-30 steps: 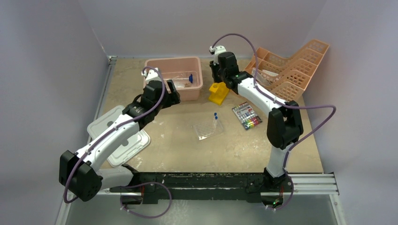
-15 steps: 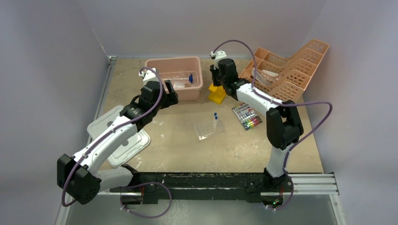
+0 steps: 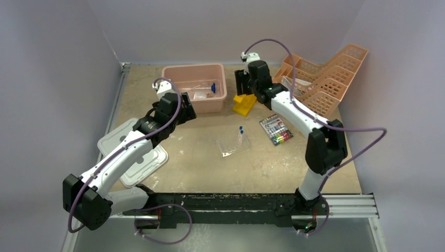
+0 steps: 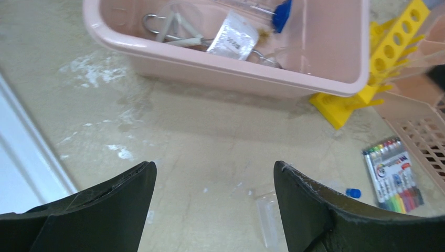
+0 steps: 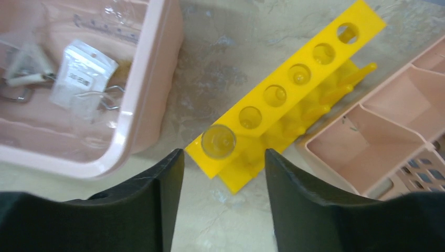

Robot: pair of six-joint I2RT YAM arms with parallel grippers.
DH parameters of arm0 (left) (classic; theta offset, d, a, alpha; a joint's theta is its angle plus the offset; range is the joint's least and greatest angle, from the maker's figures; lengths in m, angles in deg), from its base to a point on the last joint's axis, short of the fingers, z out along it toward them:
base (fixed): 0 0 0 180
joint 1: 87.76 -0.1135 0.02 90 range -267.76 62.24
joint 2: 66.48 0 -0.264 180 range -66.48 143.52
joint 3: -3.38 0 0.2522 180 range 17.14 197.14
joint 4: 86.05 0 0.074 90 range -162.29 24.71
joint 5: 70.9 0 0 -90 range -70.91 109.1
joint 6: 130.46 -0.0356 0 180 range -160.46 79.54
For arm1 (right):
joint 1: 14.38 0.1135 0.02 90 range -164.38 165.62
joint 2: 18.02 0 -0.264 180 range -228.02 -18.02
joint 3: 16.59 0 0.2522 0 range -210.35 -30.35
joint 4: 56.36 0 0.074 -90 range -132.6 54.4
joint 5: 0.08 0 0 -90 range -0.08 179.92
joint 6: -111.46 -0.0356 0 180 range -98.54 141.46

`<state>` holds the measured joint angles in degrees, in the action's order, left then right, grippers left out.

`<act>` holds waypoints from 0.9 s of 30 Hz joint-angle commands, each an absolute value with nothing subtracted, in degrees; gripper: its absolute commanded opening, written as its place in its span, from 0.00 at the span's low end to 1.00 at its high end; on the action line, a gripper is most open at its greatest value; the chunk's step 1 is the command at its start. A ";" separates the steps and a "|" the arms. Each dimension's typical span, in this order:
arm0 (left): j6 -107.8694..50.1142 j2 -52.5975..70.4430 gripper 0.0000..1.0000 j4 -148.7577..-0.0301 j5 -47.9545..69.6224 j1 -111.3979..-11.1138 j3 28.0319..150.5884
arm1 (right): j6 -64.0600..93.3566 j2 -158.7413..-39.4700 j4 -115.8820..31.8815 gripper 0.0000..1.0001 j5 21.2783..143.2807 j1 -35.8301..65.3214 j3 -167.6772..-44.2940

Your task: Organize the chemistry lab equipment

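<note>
The pink bin at the back holds a wire triangle, a clear plastic bag and a blue piece. A clear well plate lies mid-table with two blue-capped tubes beside it. My left gripper is open and empty over bare table in front of the bin. My right gripper is open just above the near end of the yellow tube rack. A clear tube stands in the rack's end hole, and nothing is between the fingers.
A peach compartment basket leans at the back right, close to the rack. A pack of coloured markers lies right of the well plate. A white lid sits under the left arm near the table's left edge.
My right gripper has opened over the yellow rack and shifted slightly right. The left arm has drawn back a little from the pink bin, its jaws a bit wider.
</note>
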<state>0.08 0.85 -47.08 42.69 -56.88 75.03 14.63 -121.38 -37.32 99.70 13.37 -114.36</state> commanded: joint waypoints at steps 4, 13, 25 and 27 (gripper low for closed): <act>4.31 -1.27 0.81 -37.25 51.10 -59.03 73.46 | 12.76 -108.69 -30.29 0.67 99.78 13.40 -120.89; 8.75 3.17 0.42 -36.49 50.82 -66.54 65.11 | 8.44 -102.31 -29.15 0.63 95.26 13.39 -114.71; 3.89 11.98 0.42 -46.64 44.27 -83.44 61.85 | 4.46 -103.32 -27.55 0.60 90.05 13.39 -114.71; 3.63 13.68 0.41 -47.17 43.84 -84.66 62.22 | 4.20 -103.76 -27.50 0.60 90.01 13.40 -115.21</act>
